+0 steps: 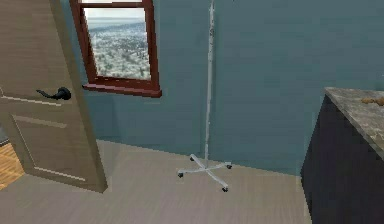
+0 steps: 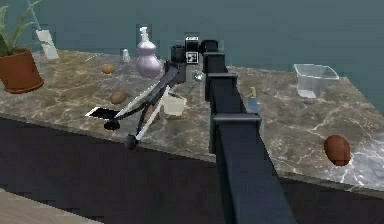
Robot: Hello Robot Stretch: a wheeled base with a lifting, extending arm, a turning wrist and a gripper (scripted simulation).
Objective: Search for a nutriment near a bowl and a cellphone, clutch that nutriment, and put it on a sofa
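Ahead, at the forward view's left, a pale door (image 1: pixel 40 100) stands open. Next come a red-framed window (image 1: pixel 120 45) and a white wheeled stand (image 1: pixel 207 110) against the teal wall, and at the right edge the end of the marble-topped desk (image 1: pixel 352 100). I judge the base sits alongside the desk so the arm can reach across it. In the arm side view, from the left, I see a potted plant (image 2: pixel 20 65) and a small clear glass (image 2: pixel 47 45). Then comes a flat cellphone (image 2: pixel 100 113) with a brown lump (image 2: pixel 119 97) just beside it on the desk. I take that lump for the nutriment: small, rounded, dull-skinned, rather like a potato. The fingers (image 2: pixel 135 130) slant down toward the phone and that lump, which I read as lining up for the pick. With things lying on the desk behind them, I cannot tell whether they are spread or pressed together, nor whether they hold anything. Further right stand a pale bulbous pump bottle and a cream box (image 2: pixel 173 106), then the dark arm (image 2: pixel 235 140). Beyond it is a clear container (image 2: pixel 315 80), possibly the bowl, and a second brown lump (image 2: pixel 338 150) lies near it, well apart from the phone.
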